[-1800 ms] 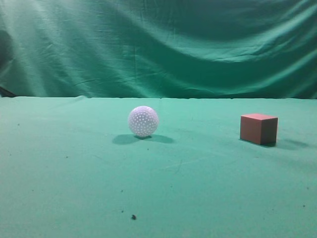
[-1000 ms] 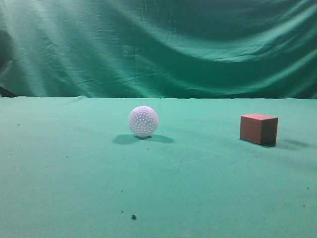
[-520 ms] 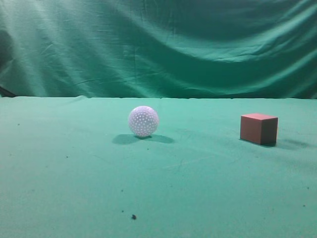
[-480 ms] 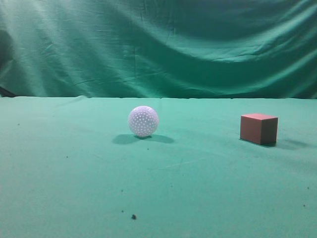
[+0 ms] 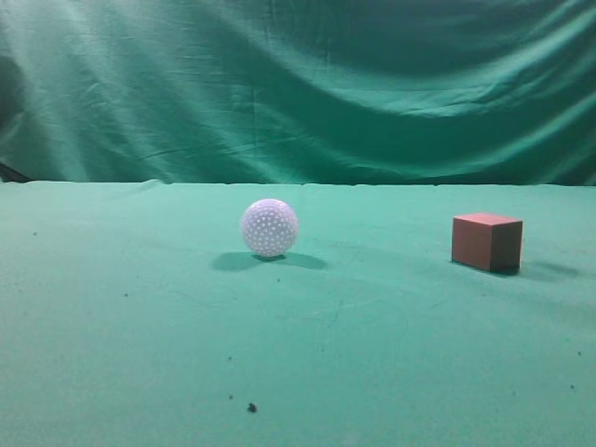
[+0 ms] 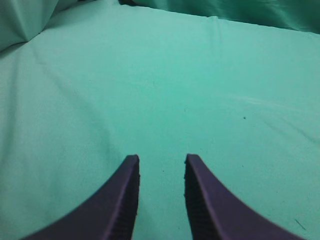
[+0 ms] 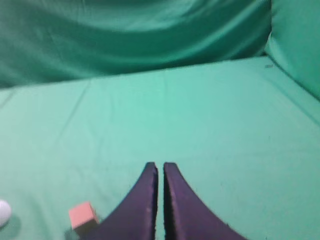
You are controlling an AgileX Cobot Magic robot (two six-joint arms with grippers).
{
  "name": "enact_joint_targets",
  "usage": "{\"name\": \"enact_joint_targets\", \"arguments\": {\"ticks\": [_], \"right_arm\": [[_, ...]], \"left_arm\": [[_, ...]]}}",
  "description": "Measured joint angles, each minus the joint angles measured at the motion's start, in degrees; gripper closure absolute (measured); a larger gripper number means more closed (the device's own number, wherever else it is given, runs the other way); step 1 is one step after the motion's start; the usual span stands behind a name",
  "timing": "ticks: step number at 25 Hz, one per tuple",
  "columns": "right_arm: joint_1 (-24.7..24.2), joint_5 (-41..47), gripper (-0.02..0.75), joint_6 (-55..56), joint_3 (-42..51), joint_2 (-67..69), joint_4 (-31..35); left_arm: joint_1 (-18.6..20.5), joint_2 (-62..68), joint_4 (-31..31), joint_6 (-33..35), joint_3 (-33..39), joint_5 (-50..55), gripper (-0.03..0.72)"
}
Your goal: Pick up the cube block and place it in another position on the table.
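The cube block point(image 5: 486, 241), reddish-brown with a pinkish top, stands on the green table point(image 5: 372, 354) at the right of the exterior view. It also shows at the lower left of the right wrist view point(image 7: 82, 215), to the left of my right gripper point(image 7: 160, 166), which is shut and empty above the cloth. My left gripper point(image 6: 161, 159) is open and empty over bare green cloth. Neither gripper shows in the exterior view.
A white dimpled ball point(image 5: 269, 227) sits mid-table, left of the cube; its edge shows in the right wrist view point(image 7: 3, 212). A green draped backdrop point(image 5: 298, 84) rises behind the table. Small dark specks point(image 5: 250, 407) dot the cloth.
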Motion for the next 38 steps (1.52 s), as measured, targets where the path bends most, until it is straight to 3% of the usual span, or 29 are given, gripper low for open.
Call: {"name": "enact_joint_targets", "arguments": {"ticks": [8,15,21,22,23,28,30,34,35,38], "right_arm": [[8.7,17.7,0.738,-4.0,-12.9,20.3,-1.2],[17.8,20.5,0.738,-1.2,-20.6,38.9,-4.5],[26.9,21.4,0.738,3.5,-27.9,52.7,-14.2],[27.9,21.4,0.690,3.6,-28.9,54.3,-14.6],[28.4,21.4,0.690,3.7,-30.0,56.2,-14.9],[29.0,20.2,0.359,5.5,-33.9,64.4,-15.4],[29.0,18.4,0.275,7.1,-34.7,66.9,-15.4],[29.0,14.8,0.270,10.1,-35.0,71.6,-16.7],[29.0,13.9,0.230,10.7,-35.0,72.7,-17.2],[29.0,11.7,0.245,11.4,-35.0,75.6,-18.3]], "left_arm": [[0.0,0.0,0.0,0.0,0.0,0.0,0.426],[0.0,0.0,0.0,0.0,0.0,0.0,0.426],[0.0,0.0,0.0,0.0,0.0,0.0,0.426],[0.0,0.0,0.0,0.0,0.0,0.0,0.426],[0.0,0.0,0.0,0.0,0.0,0.0,0.426],[0.0,0.0,0.0,0.0,0.0,0.0,0.426],[0.0,0.0,0.0,0.0,0.0,0.0,0.426],[0.0,0.0,0.0,0.0,0.0,0.0,0.426],[0.0,0.0,0.0,0.0,0.0,0.0,0.426],[0.0,0.0,0.0,0.0,0.0,0.0,0.426]]}}
